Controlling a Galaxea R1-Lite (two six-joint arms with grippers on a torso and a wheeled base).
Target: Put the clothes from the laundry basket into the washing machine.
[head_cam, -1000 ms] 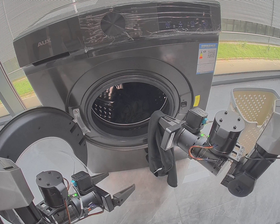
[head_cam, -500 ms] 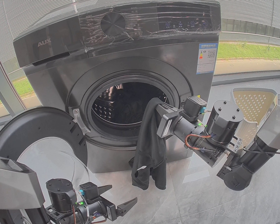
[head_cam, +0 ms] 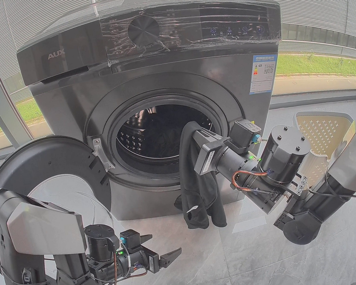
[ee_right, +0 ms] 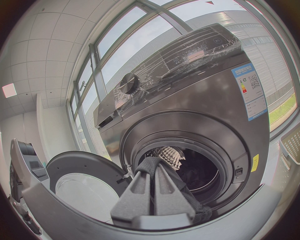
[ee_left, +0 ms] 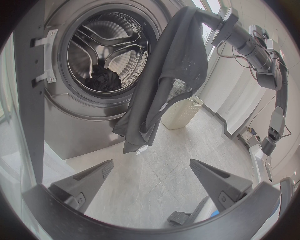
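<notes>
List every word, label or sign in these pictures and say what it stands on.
Brand lettering: left end of the washing machine panel; a brand name, not quoted.
Blue energy label: machine front, right of the opening; too small to read.
Yellow sticker: beside the opening; too small.
Display symbols: panel's right end; blurred.

My jaws look matt dark plastic; the garment point(head_cam: 197, 177) is matt black cloth, the washing machine point(head_cam: 151, 79) glossy grey metal, its drum point(ee_left: 103, 47) shiny.
</notes>
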